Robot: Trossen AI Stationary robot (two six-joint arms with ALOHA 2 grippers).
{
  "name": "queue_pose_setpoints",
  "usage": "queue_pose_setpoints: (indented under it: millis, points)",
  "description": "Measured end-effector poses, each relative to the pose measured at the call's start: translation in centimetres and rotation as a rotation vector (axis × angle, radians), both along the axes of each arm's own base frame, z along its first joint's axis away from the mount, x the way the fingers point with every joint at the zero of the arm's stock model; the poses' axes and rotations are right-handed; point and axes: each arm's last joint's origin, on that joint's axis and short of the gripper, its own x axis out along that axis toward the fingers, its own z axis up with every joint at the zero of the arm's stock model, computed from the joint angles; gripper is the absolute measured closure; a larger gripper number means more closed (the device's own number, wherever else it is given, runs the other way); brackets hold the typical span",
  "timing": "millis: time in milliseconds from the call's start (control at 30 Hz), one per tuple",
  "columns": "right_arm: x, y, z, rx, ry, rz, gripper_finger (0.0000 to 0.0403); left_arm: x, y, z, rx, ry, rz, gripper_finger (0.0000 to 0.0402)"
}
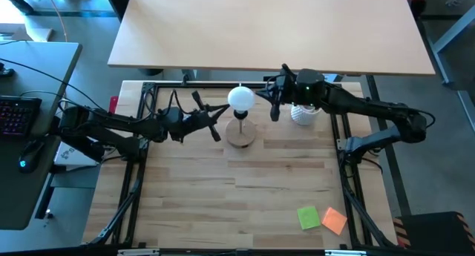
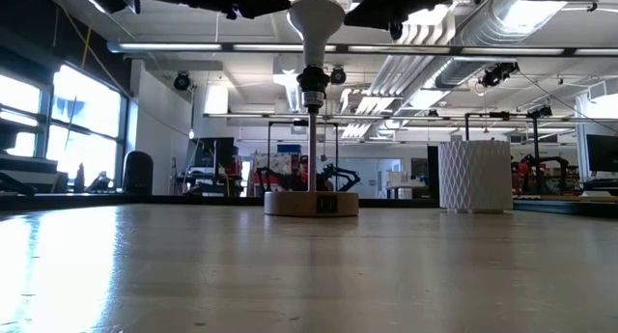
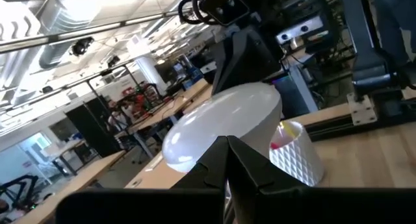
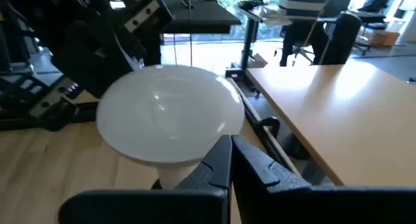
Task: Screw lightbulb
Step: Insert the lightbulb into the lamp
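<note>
1. While both arms reach in from either side at the far part of the table (image 1: 282, 182), the lightbulb (image 1: 240, 98) sits upright in the black socket of a round wooden lamp base (image 1: 240, 133), its globe head on top.
2. In the low view the lightbulb (image 2: 316, 22) tapers down through its cone neck into the socket (image 2: 312, 84), which stands on a thin stem above the lamp base (image 2: 311, 203).
3. The left gripper (image 1: 217, 122) lies just left of the lamp, its fingers clenched together with nothing between them; its tips point toward the globe.
4. From the left wrist view, the closed fingers (image 3: 221, 160) meet in front of the lightbulb (image 3: 221, 120).
5. The right gripper (image 1: 273, 107) hangs just right of the globe, also clenched and holding nothing.
6. In the right wrist view its shut fingers (image 4: 224, 160) sit close against the lower edge of the lightbulb (image 4: 170, 113); whether they touch it cannot be told.
7. A white ribbed cup (image 1: 303, 113) with pink items inside stands right of the lamp, partly under the right arm.
8. A green note (image 1: 309, 217) and an orange note (image 1: 335, 220) lie at the near right of the table, touching.
</note>
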Motion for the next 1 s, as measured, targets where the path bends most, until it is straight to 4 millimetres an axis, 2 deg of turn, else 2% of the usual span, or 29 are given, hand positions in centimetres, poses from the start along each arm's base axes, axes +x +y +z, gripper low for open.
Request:
queue_pose_setpoints:
  millis: [233,533,633,733,833,1000]
  points:
    - [0.1,0.5,0.0,0.048,-0.010,0.081,0.0402,-0.1,1.0,-0.2,-0.004,0.019,0.059,0.0402]
    - [0.7,3.0,0.2,0.060,-0.027,0.291,0.0402,-0.4,3.1,-0.9,-0.006,0.102,0.200,0.0401]
    - [0.4,3.4,0.4,0.021,-0.015,0.243,0.0402,-0.5,2.9,-1.0,0.009,0.122,0.235,0.0402]
    - [-0.2,3.1,0.7,-0.015,0.004,0.117,0.0402,-0.5,2.1,-0.8,0.018,0.118,0.212,0.0402]
    - [-0.5,2.4,0.7,-0.041,0.020,-0.014,0.0402,-0.3,1.1,-0.7,0.026,0.115,0.171,0.0402]
    - [0.2,0.7,-0.2,-0.025,0.027,-0.057,0.0402,-0.1,-0.5,-0.5,0.042,0.095,0.083,0.0401]
